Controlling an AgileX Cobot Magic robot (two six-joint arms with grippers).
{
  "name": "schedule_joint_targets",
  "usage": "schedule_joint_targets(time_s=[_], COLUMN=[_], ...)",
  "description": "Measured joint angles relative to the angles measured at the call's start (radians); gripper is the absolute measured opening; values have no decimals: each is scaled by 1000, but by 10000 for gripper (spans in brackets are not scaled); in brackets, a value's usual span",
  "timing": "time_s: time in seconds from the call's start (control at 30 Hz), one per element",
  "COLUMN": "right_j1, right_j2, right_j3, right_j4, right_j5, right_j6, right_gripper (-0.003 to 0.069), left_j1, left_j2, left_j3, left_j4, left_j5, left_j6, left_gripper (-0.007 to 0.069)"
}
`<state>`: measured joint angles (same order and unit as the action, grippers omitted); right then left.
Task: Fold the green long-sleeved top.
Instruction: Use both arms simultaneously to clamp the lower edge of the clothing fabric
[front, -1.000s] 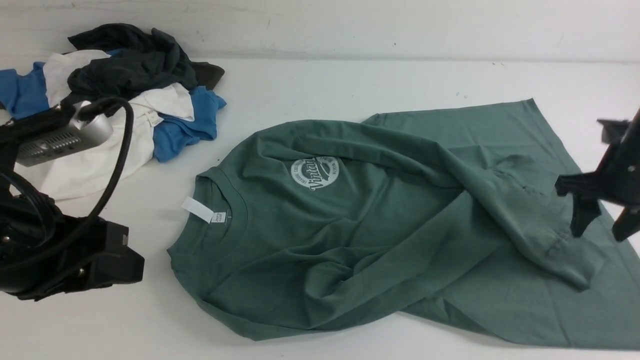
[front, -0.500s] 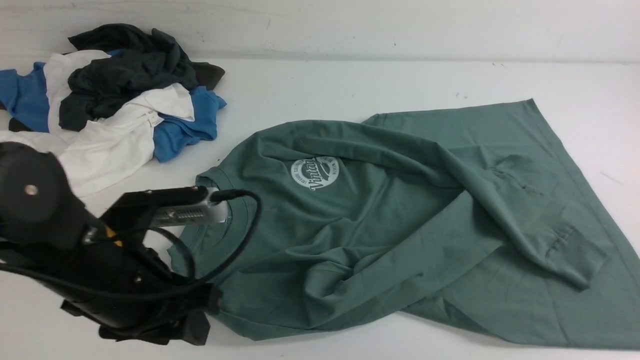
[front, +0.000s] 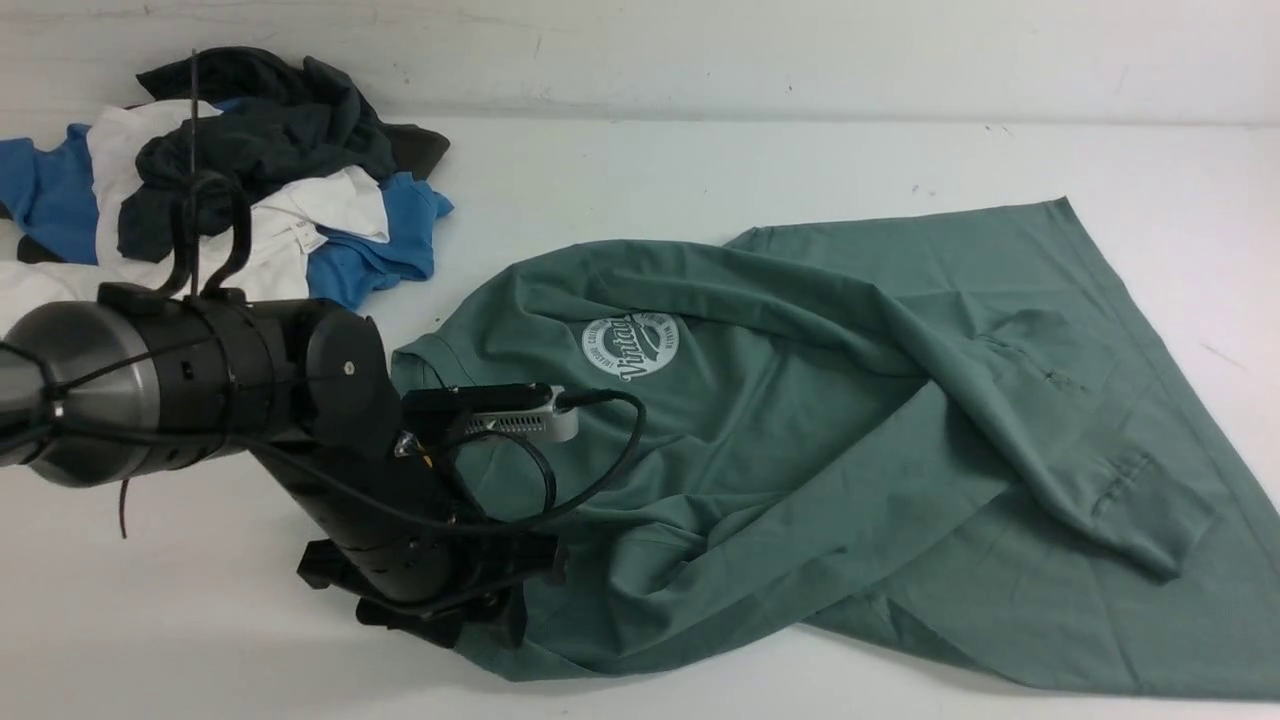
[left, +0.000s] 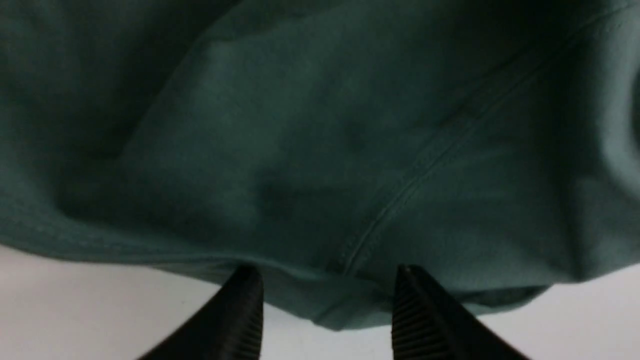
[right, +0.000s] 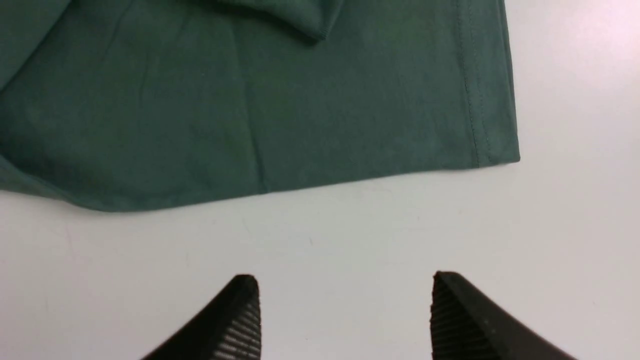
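Observation:
The green long-sleeved top (front: 800, 430) lies crumpled on the white table, collar to the left and hem to the right. Its round white logo (front: 630, 345) faces up, and one sleeve (front: 1100, 480) is draped across the body. My left gripper (front: 487, 622) is low over the near shoulder edge, and its arm hides the neck tag. In the left wrist view the left gripper (left: 327, 280) is open, with the top's edge (left: 330, 310) between its fingertips. My right gripper (right: 345, 280) is open over bare table, short of the top's hem corner (right: 500, 157). It is outside the front view.
A heap of blue, white and dark garments (front: 230, 190) sits at the back left, close behind my left arm. The back wall (front: 700, 50) runs behind the table. The top's hem reaches the right edge of the front view.
My left arm has swung right from the table's left side onto the top's near shoulder, covering the neck tag. My right arm has left the front view. The top has not moved.

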<state>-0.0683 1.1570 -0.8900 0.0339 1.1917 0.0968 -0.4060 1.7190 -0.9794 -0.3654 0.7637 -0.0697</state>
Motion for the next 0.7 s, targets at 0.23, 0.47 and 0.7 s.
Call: schedule_joint_targets(time_s=[0.23,0.47,0.7], right_j1=[0,5,118], right_j2=[0,0,0], right_j3=[0,0,84], right_j4=[0,11,10], right_j5=[-16,-4,-55], right_j6=[0,-1,-5], right_gripper=[427,427,427], left_j1=[-7,-10,17], left_j2=[44,71,30], left_j3=[0,-7,-7], left_j4=[-20,11,131], left_j5=[6,35,105], left_j6=[0,33,26], left_gripper=[328,43,27])
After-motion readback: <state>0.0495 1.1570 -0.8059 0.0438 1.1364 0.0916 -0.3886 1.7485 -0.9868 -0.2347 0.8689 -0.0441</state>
